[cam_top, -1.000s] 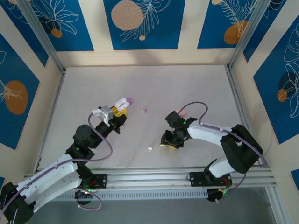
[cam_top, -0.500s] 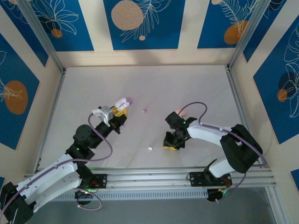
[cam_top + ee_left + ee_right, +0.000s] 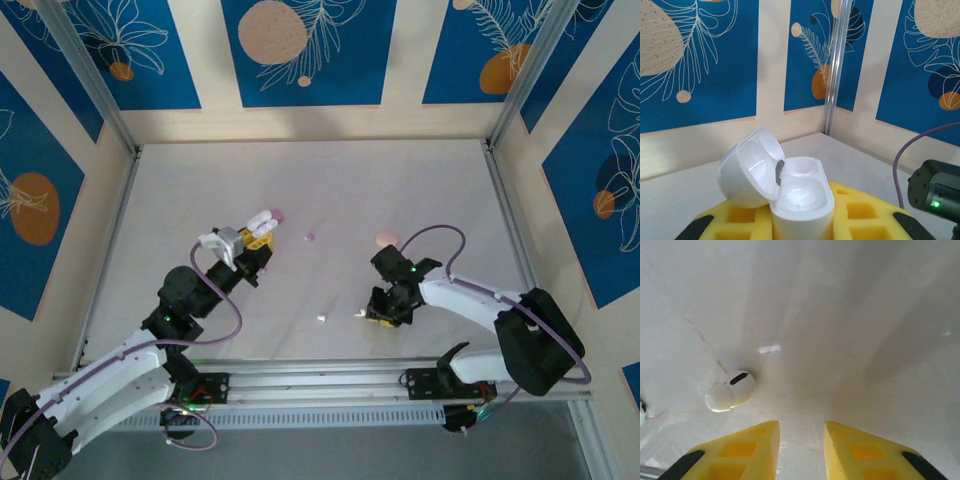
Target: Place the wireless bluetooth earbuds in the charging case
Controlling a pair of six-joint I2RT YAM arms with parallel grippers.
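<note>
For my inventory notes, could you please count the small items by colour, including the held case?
White: 3 (case, bud, bud)
Lilac: 2 (lilac bud, lilac item)
Pink: 1 (pink item)
Total: 6

**Stuff you can't really make out**

The white charging case (image 3: 801, 205) runs off the bottom of the left wrist view, base cut off. A small dark-and-white thing (image 3: 641, 412) is clipped at the right wrist view's left edge, can't tell what. From the top, the white speck (image 3: 322, 319) and lilac speck (image 3: 310, 237) are too tiny to read
</note>
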